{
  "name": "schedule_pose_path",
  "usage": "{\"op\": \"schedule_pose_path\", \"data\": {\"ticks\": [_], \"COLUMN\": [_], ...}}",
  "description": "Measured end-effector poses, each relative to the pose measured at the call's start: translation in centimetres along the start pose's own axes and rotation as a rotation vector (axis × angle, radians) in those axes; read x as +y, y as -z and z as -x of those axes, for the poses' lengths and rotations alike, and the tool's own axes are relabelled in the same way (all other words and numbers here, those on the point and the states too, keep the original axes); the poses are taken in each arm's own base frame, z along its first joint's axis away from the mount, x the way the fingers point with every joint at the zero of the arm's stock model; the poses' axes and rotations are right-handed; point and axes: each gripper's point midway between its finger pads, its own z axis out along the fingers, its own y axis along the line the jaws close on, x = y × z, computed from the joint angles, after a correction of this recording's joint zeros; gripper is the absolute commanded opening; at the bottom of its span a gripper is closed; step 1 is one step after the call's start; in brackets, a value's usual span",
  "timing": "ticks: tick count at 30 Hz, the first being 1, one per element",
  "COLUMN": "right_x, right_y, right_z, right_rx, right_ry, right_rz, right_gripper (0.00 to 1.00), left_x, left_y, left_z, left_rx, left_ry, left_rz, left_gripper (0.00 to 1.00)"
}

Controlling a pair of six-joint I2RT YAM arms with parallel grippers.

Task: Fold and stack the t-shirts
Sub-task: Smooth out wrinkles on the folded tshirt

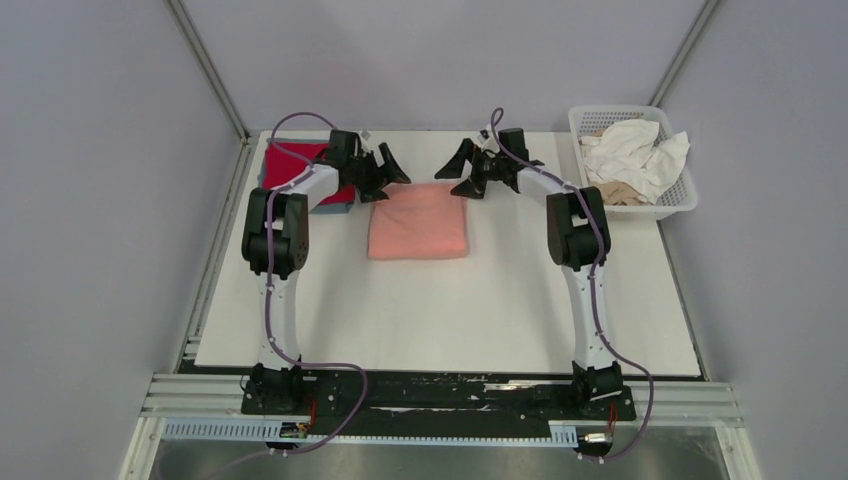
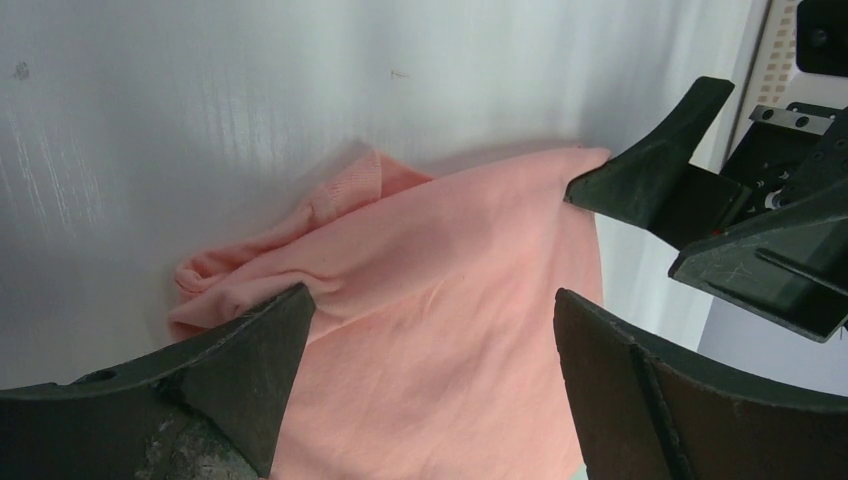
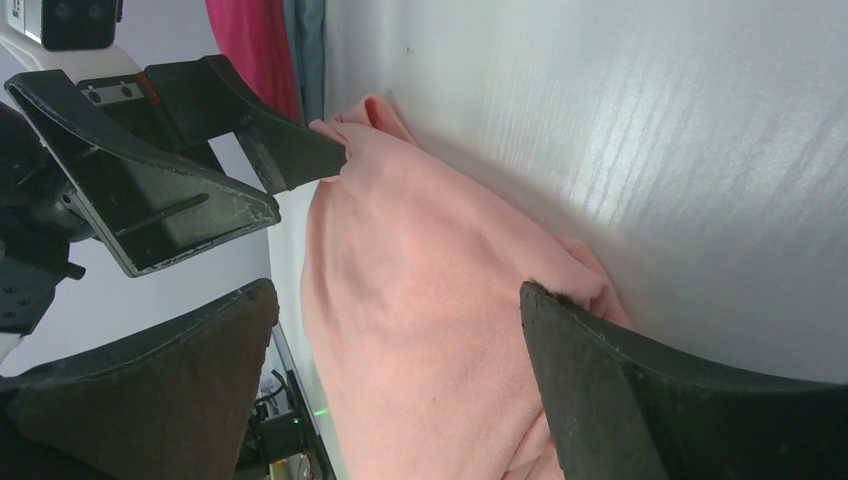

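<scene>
Progress noted left to right, every place taken from the pink shirt (image 1: pixel 418 222), which lay folded into a tidy rectangle on the table (image 1: pixel 450 320).

Left of pink shirt and slightly beyond it: red shirt (image 1: pixel 285 165) lay folded on top of grey-blue shirt (image 3: pixel 310 40). Both counted as done and stacked.

At pink shirt's far-left corner: left gripper (image 1: pixel 385 180) hung just above the cloth, jaws spread wide, nothing between them.

At pink shirt's far-right corner: right gripper (image 1: pixel 455 180) mirrored it, jaws likewise released and empty. Wrist views showed some bunched cloth along pink shirt's far edge; the rest of the fold looked flat.

Well right of pink shirt: basket (image 1: pixel 640 210) held crumpled white shirts (image 1: pixel 630 150) with a beige shirt (image 1: pixel 620 190) partly under them, all unfolded. Exact count could not be told.

Judgement: two shirts stacked, a third folded but not yet on the pile. Left to do: carry pink shirt onto red shirt, then fold and stack the basket's contents. Task looked near its midpoint, perhaps short of it.
</scene>
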Motion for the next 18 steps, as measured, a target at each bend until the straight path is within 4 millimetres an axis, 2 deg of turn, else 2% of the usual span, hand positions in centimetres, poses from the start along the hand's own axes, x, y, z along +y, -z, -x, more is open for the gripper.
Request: {"op": "schedule_pose_path", "data": {"ticks": [7,10,13,14,18], "right_x": [0.2,0.5,1.5,2.2,6.9], "right_y": [0.0,0.4,1.8,2.6,6.4], "right_z": [0.2,0.5,0.9,0.8,0.0], "right_rx": [0.002,-0.007,-0.039,-0.05,-0.101], "right_ry": [0.004,0.022,0.053,0.065,0.146], "right_rz": [0.004,-0.025,-0.063,-0.077,-0.085], "right_gripper": [1.0,1.0,1.0,1.0,1.0], "left_x": [0.1,0.1,-0.2,-0.6,-4.6], "left_y": [0.2,1.4,4.1,5.5,12.2], "left_z": [-0.1,-0.3,-0.1,0.0,0.1], "left_rx": [0.007,0.0,-0.037,-0.065,-0.198], "left_ry": [0.006,0.005,-0.007,-0.022,-0.096], "left_rz": [-0.01,0.03,0.093,0.113,0.109], "left_gripper": [1.0,1.0,1.0,1.0,1.0]}}
